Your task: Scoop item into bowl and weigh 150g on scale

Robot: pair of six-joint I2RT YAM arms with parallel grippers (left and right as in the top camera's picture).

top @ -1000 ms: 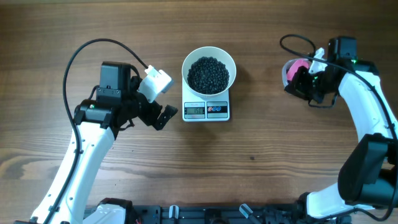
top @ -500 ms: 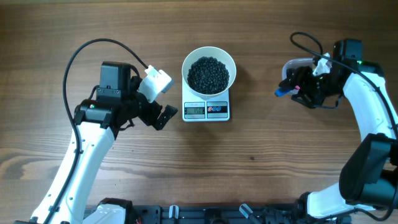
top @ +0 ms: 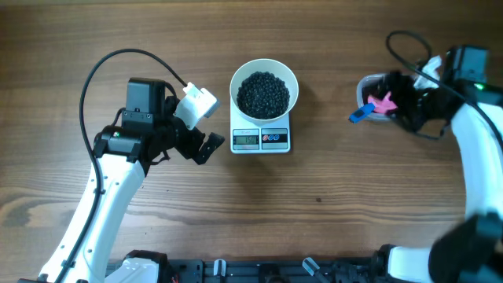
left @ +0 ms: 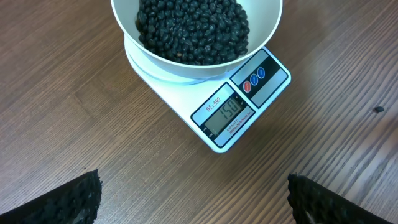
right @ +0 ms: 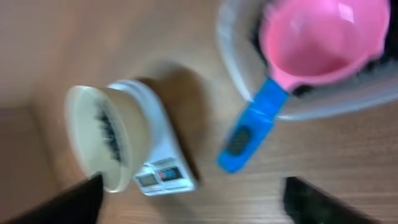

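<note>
While hanging over the far right of the brown wooden table [top: 314, 220], grips nothing: right gripper [right: 199, 208], jaws thrown wide, only air between. Just ahead, lying in a clear rounded plastic container [right: 336, 107], a pink plastic scoop with a blue handle [right: 320, 37], cup end inside, handle poking out over the rim toward the left. Parked there, likely, to keep stray beans off the wood. Looks empty, that scoop; something dark beneath it in the container, too blurred to call.

Over on the left, same story: left gripper [left: 199, 208] gaping, empty, hovering low and aimed at the middle as if to read the result.

Out to the middle now: small flat white rectangular kitchen scale [left: 186, 93], with a round plain white bowl [left: 267, 28] seated on its platform, centred so all the weight registers. Heaped inside, tiny round black beans [left: 193, 25], well up the walls. Reads 150 on the grey display [left: 225, 115]. Target met, by the look of it; nothing left but backing away.
</note>
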